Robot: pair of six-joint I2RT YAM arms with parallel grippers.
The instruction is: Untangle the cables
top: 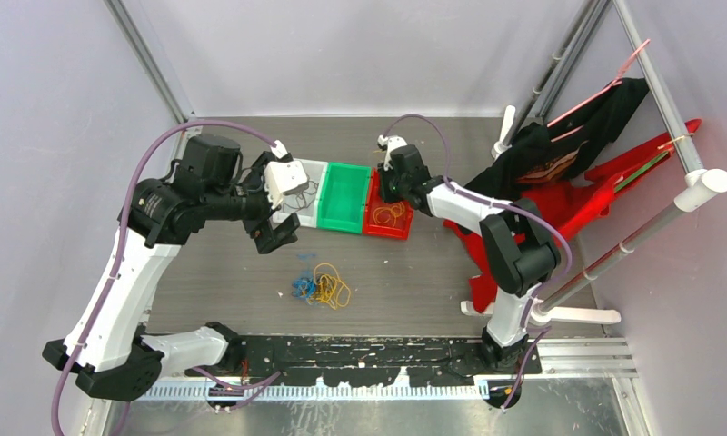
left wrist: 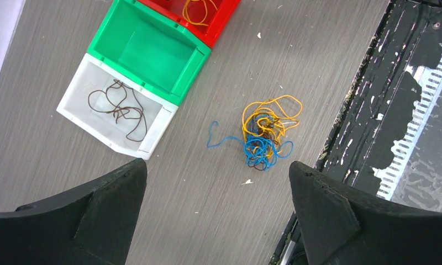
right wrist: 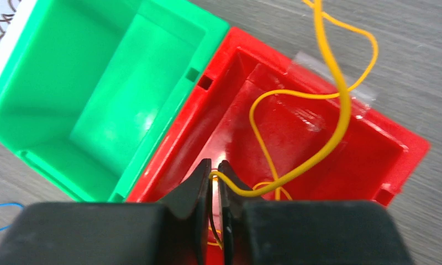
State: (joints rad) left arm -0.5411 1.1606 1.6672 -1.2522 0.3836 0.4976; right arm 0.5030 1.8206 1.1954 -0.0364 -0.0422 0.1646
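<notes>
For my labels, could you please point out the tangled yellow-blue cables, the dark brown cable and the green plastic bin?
tangled yellow-blue cables [left wrist: 263,141], left wrist view, knotted centre
dark brown cable [left wrist: 119,112], left wrist view, middle loops
green plastic bin [left wrist: 147,52], left wrist view, bare floor

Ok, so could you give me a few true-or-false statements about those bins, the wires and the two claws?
1. The green bin is empty. True.
2. The white bin holds a blue cable. False: it holds a dark brown cable.
3. The right gripper pinches a yellow cable above the red bin. True.
4. The left gripper is shut. False: its jaws stand wide open, holding nothing.
5. No cables lie on the table. False: a yellow and blue tangle lies there.
</notes>
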